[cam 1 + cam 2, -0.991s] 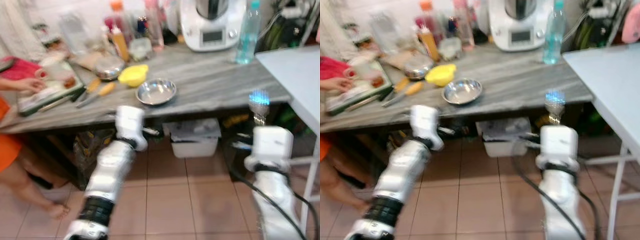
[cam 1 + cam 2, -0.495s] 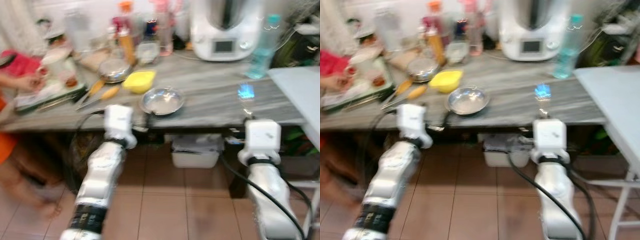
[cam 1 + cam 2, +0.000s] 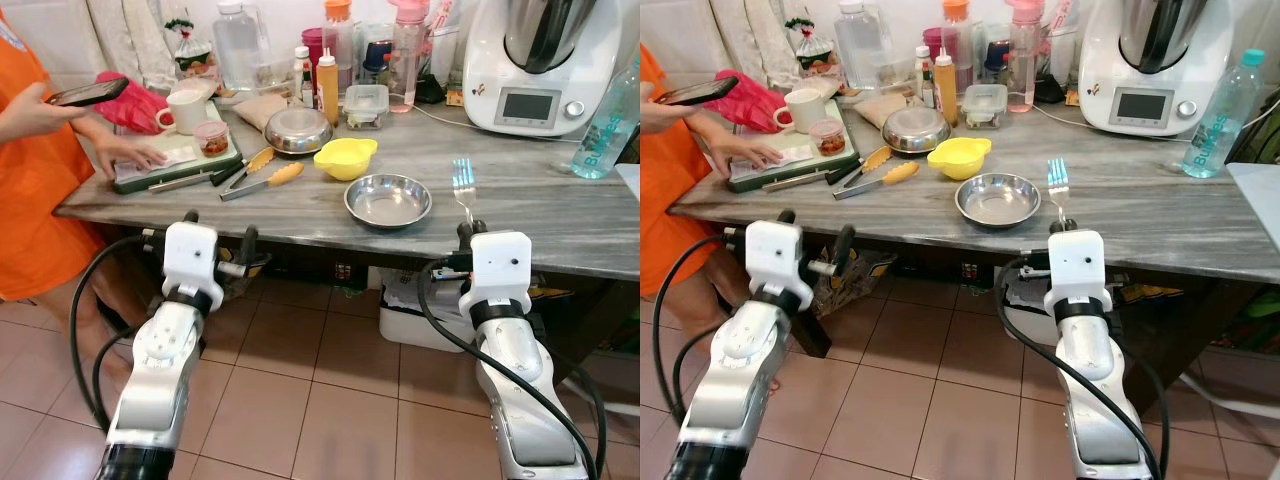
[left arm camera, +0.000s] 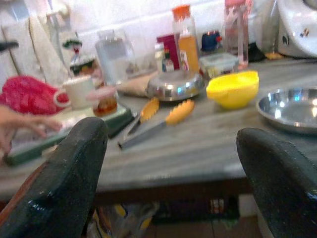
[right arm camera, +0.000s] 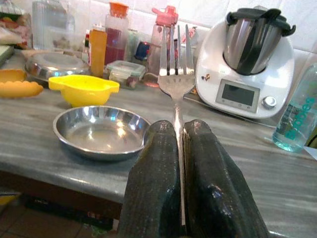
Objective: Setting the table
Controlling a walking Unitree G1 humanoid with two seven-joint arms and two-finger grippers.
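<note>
You have stepped closer and steadied at the counter, so your right gripper, pinching the upright fork, sits just right of the steel bowl, ready to place, left gripper spread empty.

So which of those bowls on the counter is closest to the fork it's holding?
The empty steel bowl, just left of the fork near the counter's front edge. The yellow bowl sits further back, and the steel dish is further still.
</note>
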